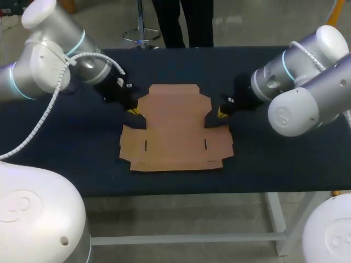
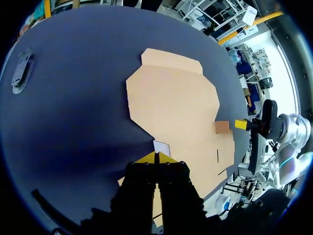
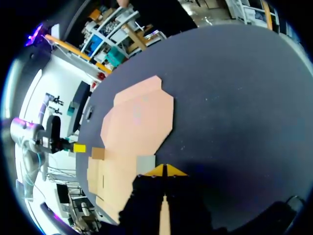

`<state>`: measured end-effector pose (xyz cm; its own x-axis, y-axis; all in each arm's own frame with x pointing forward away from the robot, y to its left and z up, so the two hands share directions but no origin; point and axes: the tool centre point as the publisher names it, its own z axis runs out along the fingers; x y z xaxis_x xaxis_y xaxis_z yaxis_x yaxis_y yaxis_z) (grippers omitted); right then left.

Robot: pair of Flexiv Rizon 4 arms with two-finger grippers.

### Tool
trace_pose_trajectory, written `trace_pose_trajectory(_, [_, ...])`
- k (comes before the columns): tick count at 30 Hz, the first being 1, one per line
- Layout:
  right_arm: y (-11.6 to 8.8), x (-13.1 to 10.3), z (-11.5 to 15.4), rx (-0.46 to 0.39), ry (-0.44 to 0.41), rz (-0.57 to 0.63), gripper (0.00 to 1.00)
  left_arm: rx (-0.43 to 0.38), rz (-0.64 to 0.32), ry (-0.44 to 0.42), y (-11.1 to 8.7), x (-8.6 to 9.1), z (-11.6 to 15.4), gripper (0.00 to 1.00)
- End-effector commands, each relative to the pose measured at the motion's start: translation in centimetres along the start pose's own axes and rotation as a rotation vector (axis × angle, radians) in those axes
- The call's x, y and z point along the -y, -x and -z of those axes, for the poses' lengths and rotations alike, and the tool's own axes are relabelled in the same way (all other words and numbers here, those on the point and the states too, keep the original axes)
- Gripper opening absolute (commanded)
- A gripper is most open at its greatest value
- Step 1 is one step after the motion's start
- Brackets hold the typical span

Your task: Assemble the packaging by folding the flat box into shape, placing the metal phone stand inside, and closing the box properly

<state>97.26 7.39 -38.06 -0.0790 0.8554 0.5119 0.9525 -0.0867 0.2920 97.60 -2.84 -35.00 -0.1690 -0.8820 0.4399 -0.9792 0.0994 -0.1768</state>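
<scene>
The flat box [image 1: 174, 129] lies unfolded in the frame's middle, the left hand [image 1: 133, 111] and the right hand [image 1: 221, 113] each pressed together at its sides, so folding, filling and closing all remain.

The left arm [image 1: 49, 60] was bent inward from its own side, wrist tipped low, and the left gripper [image 1: 133, 111] pointed toward the middle. The right arm [image 1: 307, 82] mirrored it, with the right gripper [image 1: 221, 113] facing its partner, well apart. Each gripper's yellow tips [image 2: 148, 158] were pressed together (only a hairline seam showed between them).
</scene>
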Motion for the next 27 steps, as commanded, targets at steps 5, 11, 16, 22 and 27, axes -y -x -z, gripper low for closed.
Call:
trace_pose_trajectory(5, [1.0,-0.2,2.8,-0.199,-0.108,0.008,0.0,-0.004,0.012,-0.042,0.8,-2.1,2.7,0.0])
trace_pose_trajectory(11, [1.0,0.3,5.0,-0.21,-0.095,0.019,0.0,-0.025,0.015,-0.052,1.1,-3.6,4.5,0.0])
trace_pose_trajectory(16, [0.7,1.7,6.2,-0.221,-0.095,0.029,0.0,-0.037,0.022,-0.057,1.1,-5.7,5.7,0.0])
trace_pose_trajectory(22, [0.5,3.8,6.9,-0.22,-0.1,0.03,0.0,-0.044,0.022,-0.048,1.2,-8.1,6.2,0.0])
trace_pose_trajectory(27, [0.6,5.8,7.6,-0.215,-0.099,0.025,0.0,-0.054,0.036,-0.049,1.2,-10.1,6.5,0.0])
